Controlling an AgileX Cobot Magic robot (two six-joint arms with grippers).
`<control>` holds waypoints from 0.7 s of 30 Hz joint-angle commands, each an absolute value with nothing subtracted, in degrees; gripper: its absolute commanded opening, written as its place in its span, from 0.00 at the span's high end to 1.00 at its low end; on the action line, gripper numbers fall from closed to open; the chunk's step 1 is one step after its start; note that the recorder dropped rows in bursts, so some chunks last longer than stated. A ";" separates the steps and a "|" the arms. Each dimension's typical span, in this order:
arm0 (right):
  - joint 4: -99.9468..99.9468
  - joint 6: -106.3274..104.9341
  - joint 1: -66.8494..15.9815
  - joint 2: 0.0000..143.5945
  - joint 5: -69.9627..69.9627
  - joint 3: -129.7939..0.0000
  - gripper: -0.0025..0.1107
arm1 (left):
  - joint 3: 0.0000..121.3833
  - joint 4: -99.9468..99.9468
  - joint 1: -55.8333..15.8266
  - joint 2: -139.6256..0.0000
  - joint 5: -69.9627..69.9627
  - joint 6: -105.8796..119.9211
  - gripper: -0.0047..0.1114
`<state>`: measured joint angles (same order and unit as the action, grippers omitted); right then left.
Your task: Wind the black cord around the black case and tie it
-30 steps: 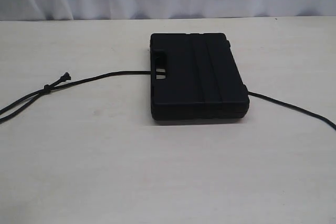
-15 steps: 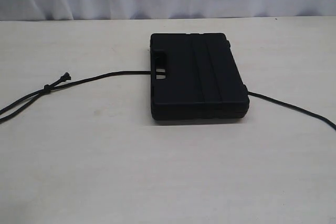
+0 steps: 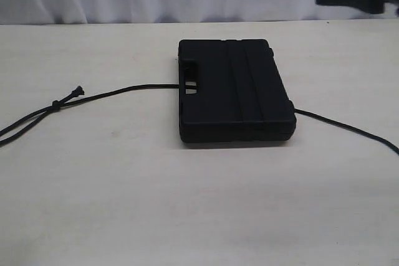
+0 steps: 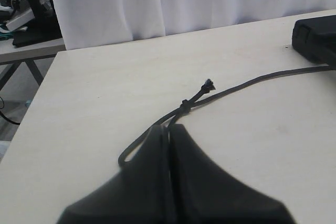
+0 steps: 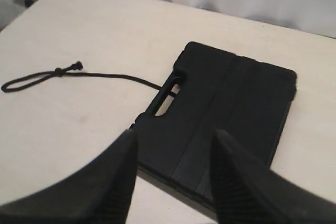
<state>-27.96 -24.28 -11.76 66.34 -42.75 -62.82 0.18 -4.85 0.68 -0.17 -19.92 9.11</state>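
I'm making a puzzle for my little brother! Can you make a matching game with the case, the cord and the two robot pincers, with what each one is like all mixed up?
Things:
1. case
2. cord
3. left pincer
4. right pincer

What each is like:
A. open
B. lying flat on the table
C. shut
D. goes under the case

Pairs: 1-B, 2-D, 3-C, 4-A
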 commanded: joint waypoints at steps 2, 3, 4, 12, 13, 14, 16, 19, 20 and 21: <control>-15.45 -10.66 -23.19 78.45 -36.26 -66.50 0.53 | 0.00 -5.08 0.44 0.00 -19.02 9.01 0.96; -14.12 -8.51 -24.29 80.73 -36.61 -67.84 0.52 | 0.00 -5.08 0.44 0.00 -19.02 9.01 0.96; -12.95 -7.57 -25.54 83.56 -37.26 -69.60 0.51 | 0.00 -5.08 0.44 0.00 -19.02 9.01 0.96; -6.77 1.49 -33.49 100.12 -40.16 -82.46 0.51 | 0.00 -5.08 0.44 0.00 -19.02 9.01 0.96; -4.93 3.48 -34.33 101.89 -40.16 -84.25 0.51 | 0.00 -5.08 0.44 0.00 -19.02 9.01 0.96; -3.24 5.61 -35.02 103.64 -40.38 -86.09 0.51 | 0.00 -5.08 0.44 0.00 -19.02 9.01 0.96; -0.70 8.64 -36.05 107.15 -41.12 -89.46 0.51 | 0.00 -5.08 0.44 0.00 -19.02 9.01 0.96; 0.94 11.31 -36.60 111.96 -42.81 -94.89 0.51 | 0.00 -5.08 0.44 0.00 -19.02 9.01 0.96; 1.06 11.98 -36.74 113.57 -43.28 -96.42 0.51 | 0.00 -5.08 0.44 0.00 -19.02 9.01 0.96; 1.07 12.54 -36.74 114.81 -43.58 -97.47 0.51 | 0.00 -5.08 0.44 0.00 -19.02 9.01 0.96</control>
